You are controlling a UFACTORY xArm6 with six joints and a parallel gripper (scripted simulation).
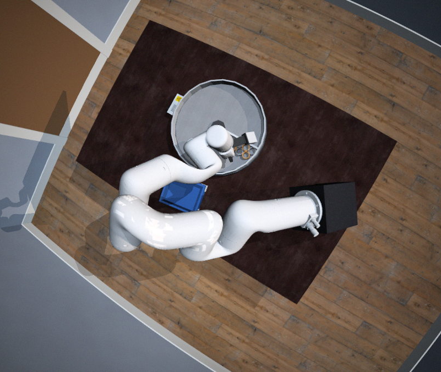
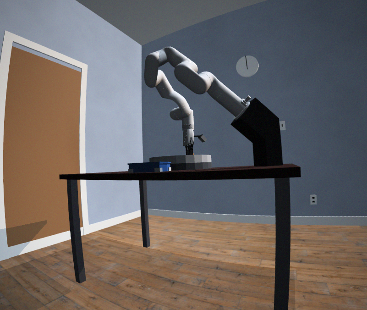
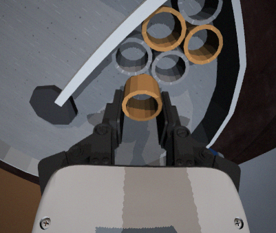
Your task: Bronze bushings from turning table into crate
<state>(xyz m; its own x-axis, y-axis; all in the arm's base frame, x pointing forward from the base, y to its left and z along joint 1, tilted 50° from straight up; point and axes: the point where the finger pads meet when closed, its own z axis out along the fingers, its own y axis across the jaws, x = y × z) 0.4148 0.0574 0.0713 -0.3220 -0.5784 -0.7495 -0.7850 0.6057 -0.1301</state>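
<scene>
Pincer [image 1: 230, 158] [image 2: 189, 152] [image 3: 140, 102] gripping a bronze bushing [image 3: 142, 83] over the turning table [image 1: 173, 138] [image 2: 198, 158] [image 3: 24, 62].
In the wrist view, the held bushing sits upright between the two fingers; a steel bushing [image 3: 133, 73] stands at its 11 o'clock and another steel bushing [image 3: 168, 82] at its 1 o'clock. Beyond them, two loose bronze bushings [image 3: 144, 29] [image 3: 203, 62] and a third steel bushing [image 3: 197, 23] lie towards 1 o'clock, on the turning table beside the pale bar [image 3: 110, 45]. In the top view, this group is at 4 to 5 o'clock of the turning table's centre; the blue crate [image 1: 182, 196] [image 2: 147, 167] is at 7 o'clock, outside the rim, on the dark tabletop [image 1: 312, 136] [image 2: 227, 172].
</scene>
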